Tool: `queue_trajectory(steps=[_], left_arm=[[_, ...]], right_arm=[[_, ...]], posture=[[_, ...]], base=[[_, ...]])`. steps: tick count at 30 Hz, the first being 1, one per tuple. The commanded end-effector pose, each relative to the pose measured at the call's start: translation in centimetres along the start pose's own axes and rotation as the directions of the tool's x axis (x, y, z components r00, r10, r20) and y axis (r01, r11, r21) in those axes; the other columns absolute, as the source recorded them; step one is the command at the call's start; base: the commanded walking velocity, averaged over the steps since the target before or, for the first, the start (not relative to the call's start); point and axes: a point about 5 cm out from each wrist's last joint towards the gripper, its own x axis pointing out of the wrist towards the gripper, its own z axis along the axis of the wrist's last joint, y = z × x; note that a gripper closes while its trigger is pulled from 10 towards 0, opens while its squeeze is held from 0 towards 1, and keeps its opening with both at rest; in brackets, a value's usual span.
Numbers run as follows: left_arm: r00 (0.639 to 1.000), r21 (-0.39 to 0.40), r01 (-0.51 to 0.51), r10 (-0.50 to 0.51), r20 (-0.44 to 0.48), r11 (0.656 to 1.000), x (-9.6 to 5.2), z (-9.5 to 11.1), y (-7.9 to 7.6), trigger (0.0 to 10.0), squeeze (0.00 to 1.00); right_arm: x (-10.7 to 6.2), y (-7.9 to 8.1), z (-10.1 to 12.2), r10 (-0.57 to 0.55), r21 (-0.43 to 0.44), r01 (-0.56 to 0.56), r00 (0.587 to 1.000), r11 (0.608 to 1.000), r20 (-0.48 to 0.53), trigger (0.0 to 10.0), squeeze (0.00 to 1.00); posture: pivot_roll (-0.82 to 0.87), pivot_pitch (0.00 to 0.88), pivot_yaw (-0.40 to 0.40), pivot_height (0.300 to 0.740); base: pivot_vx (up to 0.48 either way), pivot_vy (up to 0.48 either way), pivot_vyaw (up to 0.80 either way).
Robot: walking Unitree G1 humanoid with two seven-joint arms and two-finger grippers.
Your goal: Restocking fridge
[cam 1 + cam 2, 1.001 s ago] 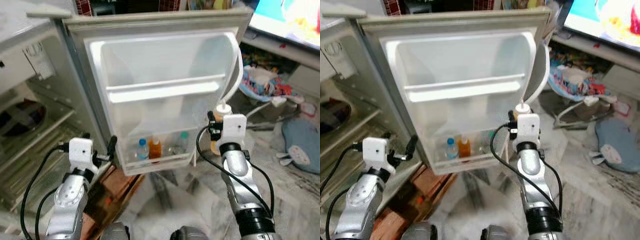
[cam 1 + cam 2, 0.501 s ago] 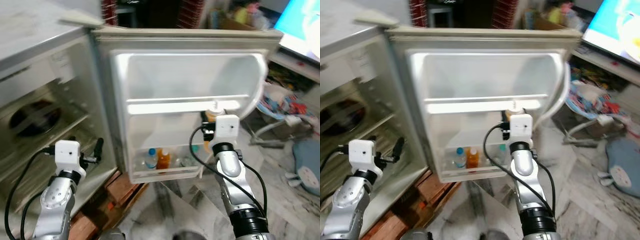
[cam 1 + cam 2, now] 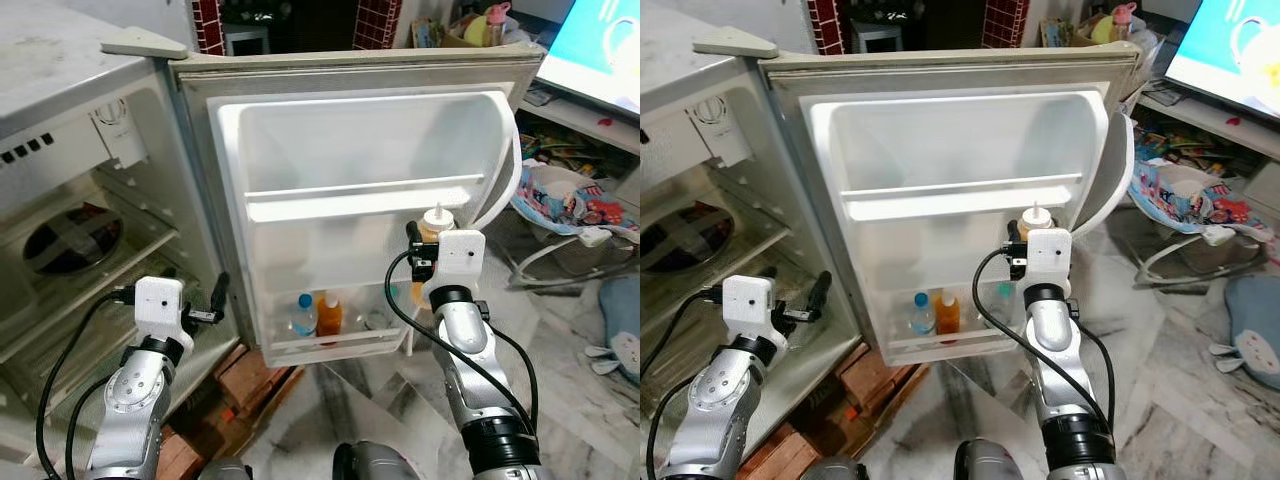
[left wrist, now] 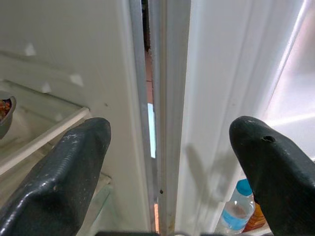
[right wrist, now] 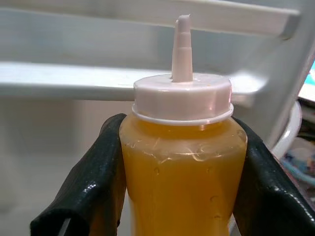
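Note:
My right gripper point(image 5: 182, 172) is shut on a squeeze bottle point(image 3: 433, 221) of orange-yellow sauce with a white nozzle cap point(image 5: 182, 96). It holds the bottle upright in front of the open fridge door point(image 3: 360, 140), just below the right end of the middle door rail point(image 3: 365, 198). The bottom door shelf point(image 3: 335, 340) holds a blue-capped water bottle point(image 3: 303, 316), an orange bottle point(image 3: 329, 314) and a clear one point(image 3: 375, 320). My left gripper point(image 4: 167, 147) is open, low near the door's hinge edge point(image 3: 228, 300) with nothing between its fingers.
The fridge body point(image 3: 60, 110) stands open on the left with wire shelves and a dark round dish point(image 3: 70, 228). Bricks point(image 3: 255, 375) lie under the door. A baby bouncer point(image 3: 565, 195) and a TV screen point(image 3: 600, 45) are at the right, over marble floor point(image 3: 570, 400).
The whole view has swung, so the camera moved. Relative to the door, the right gripper and its bottle have shifted left, from the door's outer edge to under the middle rail.

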Motion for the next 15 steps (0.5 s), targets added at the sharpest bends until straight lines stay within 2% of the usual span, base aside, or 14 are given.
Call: queue_trajectory(steps=[1,5,15], left_arm=[[1.0,0.007,0.002,-0.002,-0.01,1.0,-0.1,-0.03,0.0,10.0,0.0],[1.0,0.008,0.002,-0.002,-0.015,1.0,-0.23,-0.1,0.04,10.0,0.0],[1.0,0.011,0.01,-0.01,-0.024,1.0,-0.36,-0.21,0.0,10.0,0.0]], right_arm=[[-0.16,0.39,0.46,0.045,0.061,-0.045,0.999,0.997,-0.001,10.0,0.0],[-0.64,0.69,0.36,0.078,0.075,-0.077,0.997,0.994,-0.012,10.0,0.0],[-0.87,0.55,0.25,0.087,0.101,-0.085,0.996,0.991,-0.02,10.0,0.0]], posture=[[0.1,0.056,-0.047,0.74],[0.09,0.058,-0.046,0.74],[0.09,0.067,-0.039,0.681]], base=[[0.0,0.0,0.0],[0.0,0.0,0.0],[0.0,0.0,0.0]])
